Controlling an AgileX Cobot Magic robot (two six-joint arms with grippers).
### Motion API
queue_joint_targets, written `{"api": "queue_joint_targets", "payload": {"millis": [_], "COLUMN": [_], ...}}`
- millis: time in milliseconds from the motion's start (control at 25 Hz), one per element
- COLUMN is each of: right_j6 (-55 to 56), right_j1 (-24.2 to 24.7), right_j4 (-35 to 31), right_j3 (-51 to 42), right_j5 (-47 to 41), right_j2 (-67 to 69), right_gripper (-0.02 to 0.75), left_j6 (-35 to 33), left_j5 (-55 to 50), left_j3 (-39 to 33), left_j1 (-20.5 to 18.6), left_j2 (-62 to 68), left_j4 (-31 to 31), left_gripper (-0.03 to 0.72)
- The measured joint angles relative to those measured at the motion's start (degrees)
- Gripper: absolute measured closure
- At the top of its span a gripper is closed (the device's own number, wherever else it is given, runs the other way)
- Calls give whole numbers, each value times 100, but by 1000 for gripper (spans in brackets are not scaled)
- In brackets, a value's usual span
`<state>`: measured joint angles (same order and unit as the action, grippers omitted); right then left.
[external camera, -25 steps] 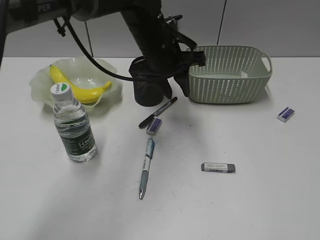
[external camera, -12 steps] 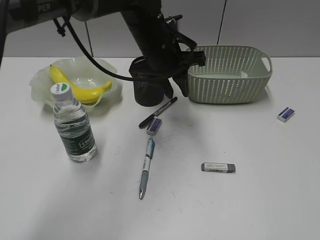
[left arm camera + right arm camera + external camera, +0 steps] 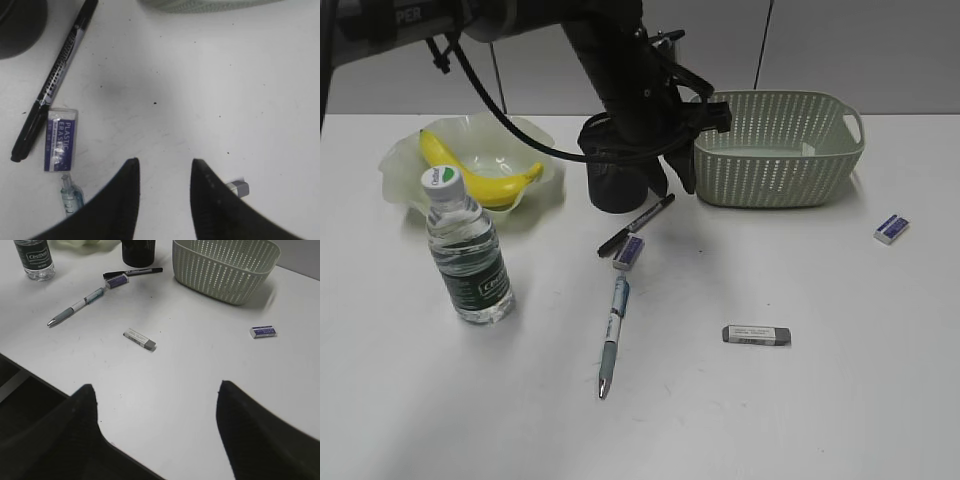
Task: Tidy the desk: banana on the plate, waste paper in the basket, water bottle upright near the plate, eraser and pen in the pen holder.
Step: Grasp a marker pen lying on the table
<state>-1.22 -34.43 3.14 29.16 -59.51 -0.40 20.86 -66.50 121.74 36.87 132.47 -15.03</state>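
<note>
Hovering over the desk (image 3: 840,400) just in front of the pen holder (image 3: 612,188), the left gripper (image 3: 162,195) stands part-open and grasps nothing. The black marker (image 3: 55,80) and the purple eraser (image 3: 60,140) lie touching, toward the rear edge. Judgement: jaws should straddle the eraser alone, clear of the marker, before descending. The right gripper (image 3: 155,405) is spread wide, empty.

Exterior view slants down frontally; both wrist views share the black marker (image 3: 55,85).
</note>
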Motion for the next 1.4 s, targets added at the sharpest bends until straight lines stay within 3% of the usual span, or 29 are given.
{"api": "queue_joint_targets", "payload": {"millis": [680, 920, 1120, 1400], "right_j6": [0, 0, 0, 0], "right_j1": [0, 0, 0, 0], "right_j4": [0, 0, 0, 0], "right_j3": [0, 0, 0, 0], "right_j5": [0, 0, 0, 0], "right_j2": [0, 0, 0, 0], "right_gripper": [155, 155, 155, 155], "left_j6": [0, 0, 0, 0], "left_j5": [14, 645, 1181, 1591], "left_j3": [0, 0, 0, 0], "left_j1": [0, 0, 0, 0], "left_j2": [0, 0, 0, 0], "left_j4": [0, -26, -346, -1312], "left_gripper": [432, 447, 447, 451]}}
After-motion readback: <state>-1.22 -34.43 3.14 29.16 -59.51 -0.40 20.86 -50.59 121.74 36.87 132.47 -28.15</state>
